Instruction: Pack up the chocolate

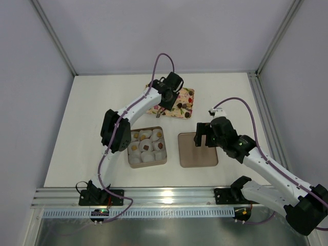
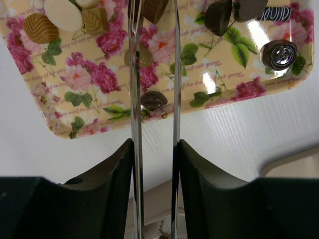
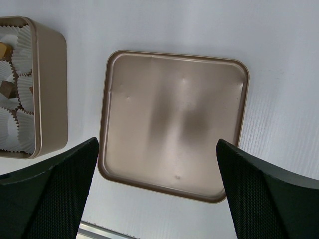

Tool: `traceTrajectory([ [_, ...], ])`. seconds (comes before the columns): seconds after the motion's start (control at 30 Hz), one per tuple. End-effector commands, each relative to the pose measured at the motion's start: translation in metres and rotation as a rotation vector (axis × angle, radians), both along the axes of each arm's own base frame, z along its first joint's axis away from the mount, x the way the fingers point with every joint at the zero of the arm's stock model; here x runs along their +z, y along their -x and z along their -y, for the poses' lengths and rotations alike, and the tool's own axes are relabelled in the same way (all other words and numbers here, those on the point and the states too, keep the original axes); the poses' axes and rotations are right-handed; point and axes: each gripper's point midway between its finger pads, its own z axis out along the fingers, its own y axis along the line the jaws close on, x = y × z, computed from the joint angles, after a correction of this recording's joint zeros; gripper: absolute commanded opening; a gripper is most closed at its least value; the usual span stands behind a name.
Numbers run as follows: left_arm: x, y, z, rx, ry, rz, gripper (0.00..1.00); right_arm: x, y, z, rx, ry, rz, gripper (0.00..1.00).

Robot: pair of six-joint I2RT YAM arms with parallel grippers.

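The chocolate lies as several small pieces on the floral tray (image 1: 174,105), among them a tan-gold piece (image 2: 40,27) and a dark brown one (image 2: 152,99). My left gripper (image 2: 154,144) hangs over the tray (image 2: 99,89) in the top view (image 1: 166,95). It is shut on metal tongs (image 2: 135,124). A brown piece (image 2: 155,9) sits between the tong blades at the top edge; whether it is pinched is unclear. My right gripper (image 3: 157,169) is open and empty above the box lid (image 3: 172,122), which also shows in the top view (image 1: 205,138).
The square brown box (image 1: 129,154) stands at mid-table with white paper cups (image 1: 145,145), several holding chocolates. Its lid (image 1: 198,149) lies flat to the right of it. A dark, glossy piece (image 2: 280,54) lies at the tray's corner. Frame rails run along the table's right edge.
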Motion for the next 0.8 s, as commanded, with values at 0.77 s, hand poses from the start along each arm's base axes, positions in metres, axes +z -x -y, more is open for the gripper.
traceTrajectory([
  [0.77,0.076,-0.005,0.0,0.009,0.098,0.128,0.21,0.004,-0.004,0.003,-0.012,0.004,0.025,1.0],
])
